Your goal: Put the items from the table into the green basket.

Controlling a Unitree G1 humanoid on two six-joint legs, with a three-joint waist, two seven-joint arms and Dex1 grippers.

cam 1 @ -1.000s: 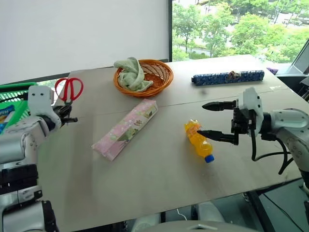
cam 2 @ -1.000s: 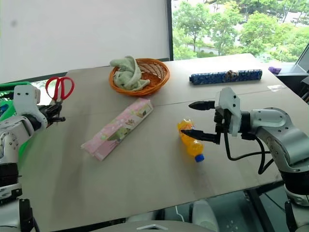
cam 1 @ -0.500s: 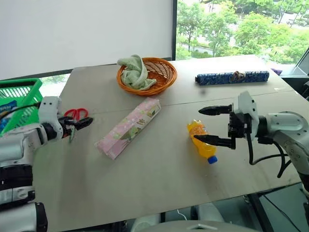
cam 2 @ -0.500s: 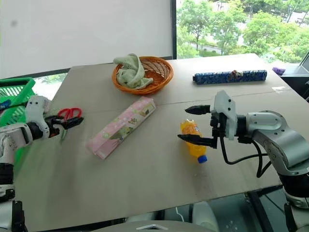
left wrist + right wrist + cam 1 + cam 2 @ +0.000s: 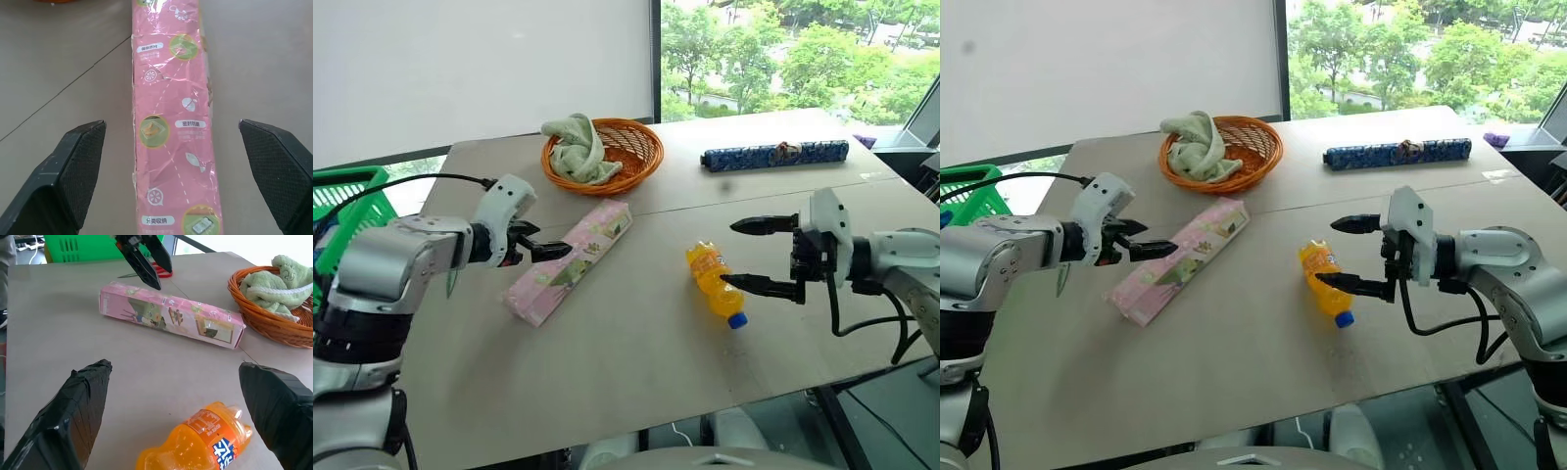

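Left wrist view looks straight along the long pink box [image 5: 173, 122] lying flat on the tabletop [image 5: 264, 63], its length running away between the spread fingers of the left tool [image 5: 551, 250], the nearer arm.

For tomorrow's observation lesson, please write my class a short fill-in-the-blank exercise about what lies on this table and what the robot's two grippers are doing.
1. The left gripper is open above the long ____ box.
2. The orange bottle, lying on its side, has a ____ cap.
3. A pale green cloth sits in the round ____ basket.
4. The open right gripper hangs beside the ____.

Missing words: pink; blue; orange; bottle
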